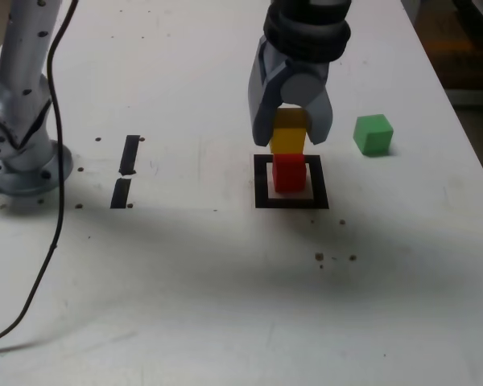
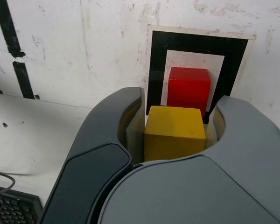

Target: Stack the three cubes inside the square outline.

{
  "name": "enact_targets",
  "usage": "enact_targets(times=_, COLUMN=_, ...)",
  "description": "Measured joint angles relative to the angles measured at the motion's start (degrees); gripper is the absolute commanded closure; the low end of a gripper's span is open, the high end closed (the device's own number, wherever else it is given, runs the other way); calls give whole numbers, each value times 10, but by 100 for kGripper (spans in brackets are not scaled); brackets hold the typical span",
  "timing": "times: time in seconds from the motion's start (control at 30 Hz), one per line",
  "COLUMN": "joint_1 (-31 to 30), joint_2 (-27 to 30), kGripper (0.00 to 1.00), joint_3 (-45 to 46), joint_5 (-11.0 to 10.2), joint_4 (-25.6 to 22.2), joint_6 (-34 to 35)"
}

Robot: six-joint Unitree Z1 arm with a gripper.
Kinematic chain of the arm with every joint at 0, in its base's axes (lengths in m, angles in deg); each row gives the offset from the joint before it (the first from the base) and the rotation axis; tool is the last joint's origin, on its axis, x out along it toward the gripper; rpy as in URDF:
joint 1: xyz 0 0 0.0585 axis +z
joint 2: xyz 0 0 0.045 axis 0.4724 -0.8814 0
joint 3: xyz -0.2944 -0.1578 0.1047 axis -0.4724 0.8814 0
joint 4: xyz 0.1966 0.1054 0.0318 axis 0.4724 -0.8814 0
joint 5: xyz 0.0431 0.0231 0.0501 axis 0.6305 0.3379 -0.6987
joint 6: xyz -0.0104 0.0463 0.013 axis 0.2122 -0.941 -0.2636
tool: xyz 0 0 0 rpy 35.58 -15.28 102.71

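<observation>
Exterior view, nearest first: bare white counter (image 1: 225, 305) with a few dark specks, a black cable (image 1: 55, 193) trailing down the exterior view's left. Farther in, the square outline (image 1: 291, 182) of black tape, with the red cube (image 1: 289, 173) sitting on its white centre. Directly above it, the yellow cube (image 1: 289, 133), clenched between the two grey fingers of the pincer (image 1: 291, 138); underside still clear of the red cube's top, a gap left to lower. To the exterior view's left, two short black tape strips (image 1: 125, 170) end to end, and farther left the grey arm base (image 1: 20, 153). To the exterior view's right of the pincer, a little farther back, the green cube (image 1: 373, 133) resting alone on the counter, apart from the outline.

Wrist view: yellow cube (image 2: 173, 132) gripped on both sides by the pincer (image 2: 174, 135), red cube (image 2: 188, 89) beneath inside the square outline (image 2: 196, 44).
</observation>
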Motion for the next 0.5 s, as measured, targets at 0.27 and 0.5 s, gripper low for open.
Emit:
enact_targets(times=0.27, joint_1=4, joint_2=-14, kGripper=70, joint_3=4, joint_5=8, joint_4=16, joint_6=-12)
enact_targets(times=0.5, joint_1=10, joint_2=-21, kGripper=69, joint_3=17, joint_5=6, joint_4=26, joint_6=-17)
